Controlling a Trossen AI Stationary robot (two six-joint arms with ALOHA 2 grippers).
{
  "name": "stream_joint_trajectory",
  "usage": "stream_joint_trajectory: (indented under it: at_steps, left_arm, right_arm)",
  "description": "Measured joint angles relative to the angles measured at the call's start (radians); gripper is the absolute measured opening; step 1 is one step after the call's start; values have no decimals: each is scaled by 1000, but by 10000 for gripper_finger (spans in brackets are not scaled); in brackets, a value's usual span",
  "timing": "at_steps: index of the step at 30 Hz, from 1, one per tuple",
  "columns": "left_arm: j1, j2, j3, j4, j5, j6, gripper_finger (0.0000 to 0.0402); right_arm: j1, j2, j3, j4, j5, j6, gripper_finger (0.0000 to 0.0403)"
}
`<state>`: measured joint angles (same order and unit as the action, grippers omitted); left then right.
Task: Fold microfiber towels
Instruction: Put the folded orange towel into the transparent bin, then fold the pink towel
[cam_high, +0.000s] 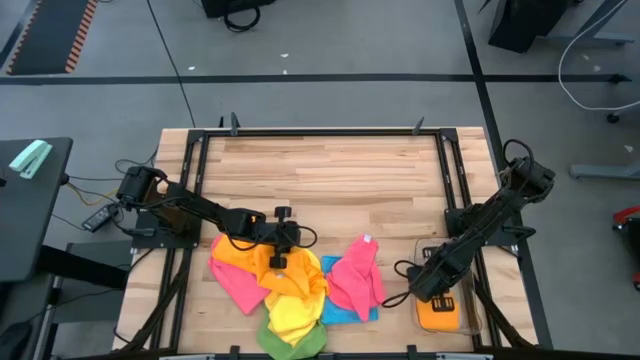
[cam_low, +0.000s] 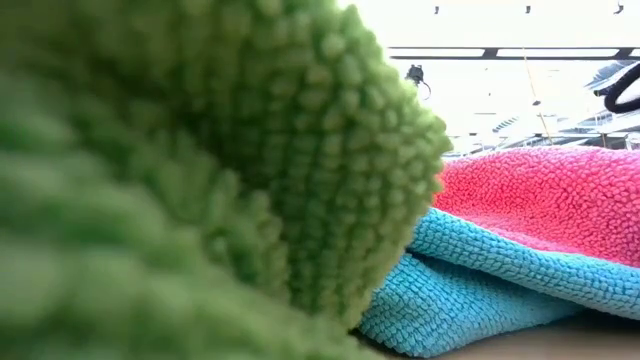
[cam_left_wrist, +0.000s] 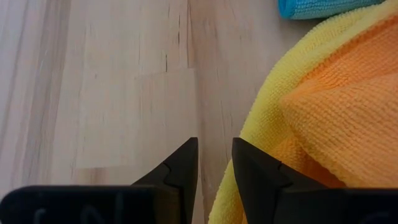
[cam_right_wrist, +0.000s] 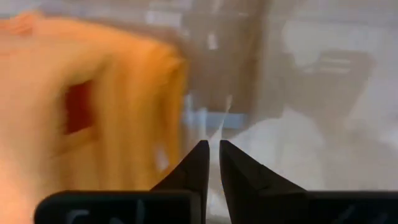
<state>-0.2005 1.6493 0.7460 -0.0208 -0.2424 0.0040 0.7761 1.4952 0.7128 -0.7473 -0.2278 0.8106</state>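
Green microfiber towel (cam_low: 190, 180) filled most of the low view, pressed against the lens, with a blue towel (cam_low: 480, 290) under a pink towel (cam_low: 550, 200) behind it. On the wooden table (cam_high: 330, 180), the unfolded towels lay heaped at the near edge between the arms: an orange towel (cam_high: 262, 262) over a yellow towel (cam_high: 295, 305), a second pink towel (cam_high: 232, 282) beside them, the green one at the very edge, and the blue one under the first pink towel toward the right. One folded orange towel (cam_high: 437, 313) sat in the clear plastic bin (cam_high: 472, 322) at the table's near right corner. The right gripper (cam_right_wrist: 213, 163) hovered at the bin beside that folded towel, its fingers nearly together with a thin gap and nothing seen between them. The left gripper (cam_left_wrist: 214, 163) rested low over bare wood at the heap's far edge, jaws narrowly parted and empty, the yellow hem just beside one finger (cam_left_wrist: 255, 171). The step in hand was judged to be settling the folded orange towel in the bin. To take the next towel from the heap well, pinch a single layer at a free corner, preferably of the topmost orange towel, lift it clear of its neighbours, and spread it flat on open wood before creasing; gripping two hems together would drag the heap.
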Motion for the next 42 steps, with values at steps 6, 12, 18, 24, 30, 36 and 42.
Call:
stream_joint_trajectory:
  at_steps: [6,12,18,24,30,36,42]
  left_arm:
    - [0,0,0,-16,0,-1,107]
    - [0,0,0,-21,0,-1,107]
    - [0,0,0,-21,0,-3,107]
    - [0,0,0,-22,0,-1,107]
    - [0,0,0,-24,0,-19,107]
    - [0,0,0,-19,0,-15,107]
    - [0,0,0,-6,0,-10,107]
  right_arm:
    - [19,34,2,24,117,-43,45]
    - [18,80,5,91,21,-48,45]
    - [19,26,17,106,-28,-65,45]
    - [19,14,24,110,-112,-49,45]
    - [13,11,28,54,-140,42,45]
    - [-4,8,102,-76,-234,64,45]
    - [-31,8,272,-295,-225,35,45]
